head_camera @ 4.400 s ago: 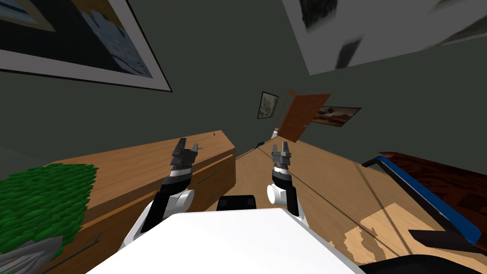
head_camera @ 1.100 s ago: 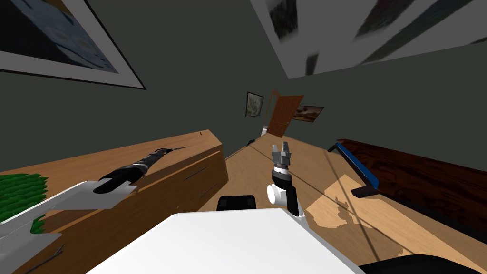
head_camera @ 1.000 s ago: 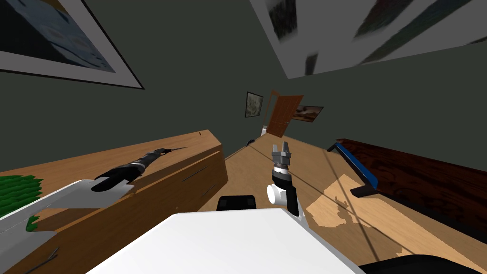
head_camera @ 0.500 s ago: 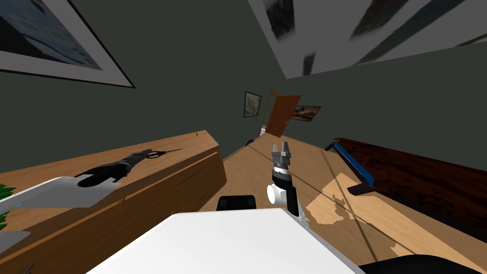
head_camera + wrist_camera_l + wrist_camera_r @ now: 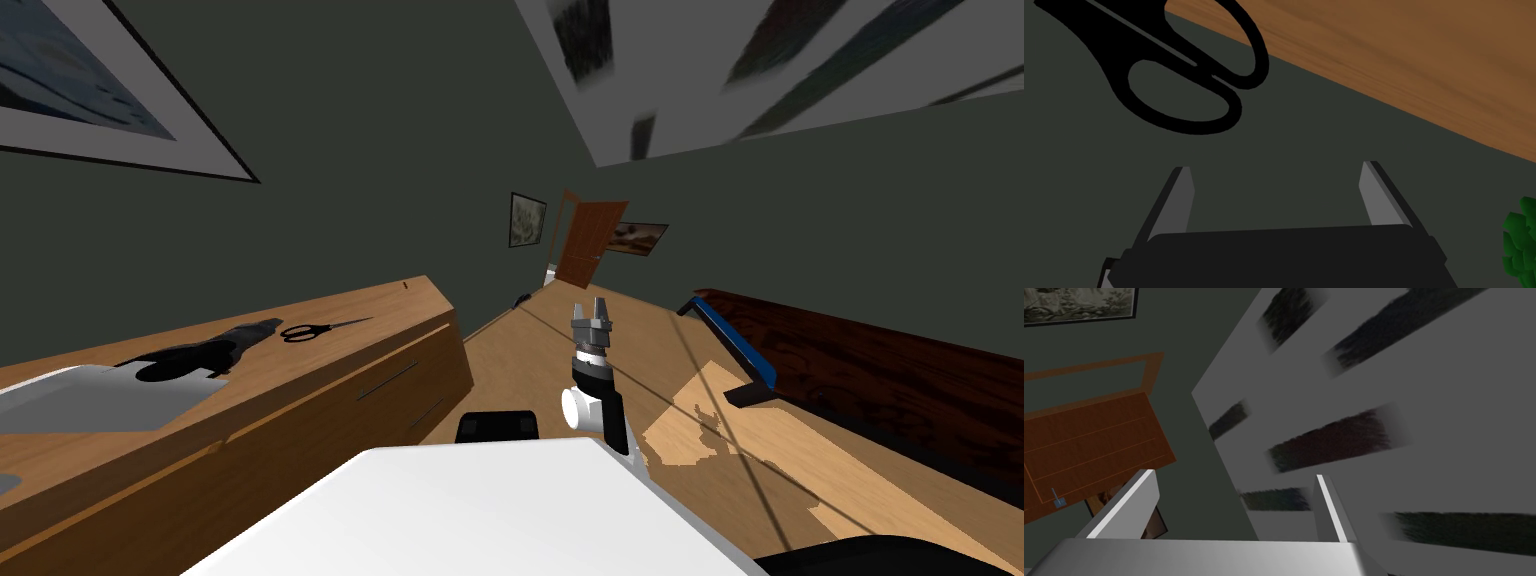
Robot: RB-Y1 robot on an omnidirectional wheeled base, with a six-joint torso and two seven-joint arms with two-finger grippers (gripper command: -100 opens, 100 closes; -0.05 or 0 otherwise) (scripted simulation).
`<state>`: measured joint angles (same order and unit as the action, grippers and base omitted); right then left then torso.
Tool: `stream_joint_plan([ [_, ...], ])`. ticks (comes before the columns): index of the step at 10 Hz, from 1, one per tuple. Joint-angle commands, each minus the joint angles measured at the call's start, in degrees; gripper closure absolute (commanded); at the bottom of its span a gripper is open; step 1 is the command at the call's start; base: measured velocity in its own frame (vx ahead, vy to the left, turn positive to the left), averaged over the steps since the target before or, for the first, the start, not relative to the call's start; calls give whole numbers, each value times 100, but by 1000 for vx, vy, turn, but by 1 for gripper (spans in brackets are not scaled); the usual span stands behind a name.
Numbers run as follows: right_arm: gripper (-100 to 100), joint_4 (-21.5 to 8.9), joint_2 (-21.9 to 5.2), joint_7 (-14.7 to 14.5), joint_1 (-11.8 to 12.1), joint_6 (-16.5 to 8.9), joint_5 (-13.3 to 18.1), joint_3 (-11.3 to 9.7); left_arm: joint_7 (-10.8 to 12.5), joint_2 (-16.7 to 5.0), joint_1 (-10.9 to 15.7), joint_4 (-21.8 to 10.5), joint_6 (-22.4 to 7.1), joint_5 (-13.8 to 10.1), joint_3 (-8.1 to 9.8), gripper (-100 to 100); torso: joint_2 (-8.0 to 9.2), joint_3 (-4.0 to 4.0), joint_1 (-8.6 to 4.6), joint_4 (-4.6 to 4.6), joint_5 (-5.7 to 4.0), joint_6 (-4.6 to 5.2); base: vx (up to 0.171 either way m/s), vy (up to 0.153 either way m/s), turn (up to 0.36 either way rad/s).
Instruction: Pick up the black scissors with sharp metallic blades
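Misalignment is the main hazard here, as I judge it. In the left wrist view the scissors show their two black handle loops beyond the fingertips of the left gripper. The loops sit off toward one finger's side, not in the gap between the two. Closing from this pose would probably catch nothing, or clip one loop and spin the scissors across the bench.

The scissors look flat and thin. Fingers coming in too high would pass over the loops, and too low they would likely dig into the wood. A push along their length could also slide them toward the bench's far corner.

In the head view the scissors lie on the bench top, left of the frame's centre. Their handles face the left gripper and their slim blades point away to the right. The gripper sits just beside the handles, on their left in the frame.

The left fingers stand wide apart, holding nothing and touching nothing. A green plant shows beyond the other finger, well apart from the scissors.

The right gripper is raised over the floor near the middle of the head view. In the right wrist view the right gripper has its fingers spread wide and empty.
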<state>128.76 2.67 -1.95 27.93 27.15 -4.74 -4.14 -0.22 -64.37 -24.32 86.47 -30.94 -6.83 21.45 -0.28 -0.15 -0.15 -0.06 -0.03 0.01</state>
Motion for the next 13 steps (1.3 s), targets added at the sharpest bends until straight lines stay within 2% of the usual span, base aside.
stream_joint_plan([
  [1,0,0,0,0,0,0,0,0,-39,-182,-88,-234,-286,-137,96,-100,0,0,0,0,0,0,65,-30,-32],
  [2,0,0,0,0,0,0,0,0,-39,-182,-88,-234,-353,-137,96,-100,3,1,4,0,1,-4,31,-12,13],
  [3,0,0,0,0,0,0,0,0,-124,-420,-82,-526,-554,-353,161,-100,12,7,9,2,3,-3,61,-38,-72],
  [4,0,0,0,0,0,0,0,0,-124,-420,-82,-611,-714,-353,161,-100,5,3,2,1,1,-1,64,-37,-39],
  [5,0,0,0,0,0,0,0,0,-213,-641,-75,-766,-932,-583,220,-100,5,3,2,1,1,-4,103,-40,-54],
  [6,0,0,0,0,0,0,0,0,-213,-641,-75,-967,-1069,-583,220,-100,-8,-4,0,-1,-1,0,88,-32,-39],
  [7,0,0,0,0,0,0,0,0,-308,-844,-67,-1160,-1252,-826,277,-100,-5,-4,3,-2,2,-3,116,-38,-62],
  [8,0,0,0,0,1,0,0,0,-308,-844,-67,-1315,-1418,-826,277,-100,-15,-9,1,-4,1,0,100,-33,-29],
  [9,0,0,0,0,1,0,0,0,-308,-844,-67,-1367,-1418,-826,277,-100,-10,-7,2,-3,1,-4,36,-16,12],
  [10,0,0,0,0,0,0,0,1,-407,-1031,-56,-1592,-1710,-1080,330,-100,8,3,8,0,3,-3,69,-24,-55],
  [11,0,0,0,0,0,0,0,0,-407,-1031,-56,-1704,-1759,-1080,330,-100,3,2,5,1,1,-2,76,-31,-39],
  [12,0,0,0,0,0,0,0,0,-510,-1200,-43,-1901,-2014,-1329,381,-100,2,0,4,-1,3,-3,115,-51,-59],
  [13,0,0,0,0,1,0,0,0,-510,-1200,-43,-2027,-2090,-1342,381,-100,-11,-7,-4,-3,0,-1,103,-39,-25],
])
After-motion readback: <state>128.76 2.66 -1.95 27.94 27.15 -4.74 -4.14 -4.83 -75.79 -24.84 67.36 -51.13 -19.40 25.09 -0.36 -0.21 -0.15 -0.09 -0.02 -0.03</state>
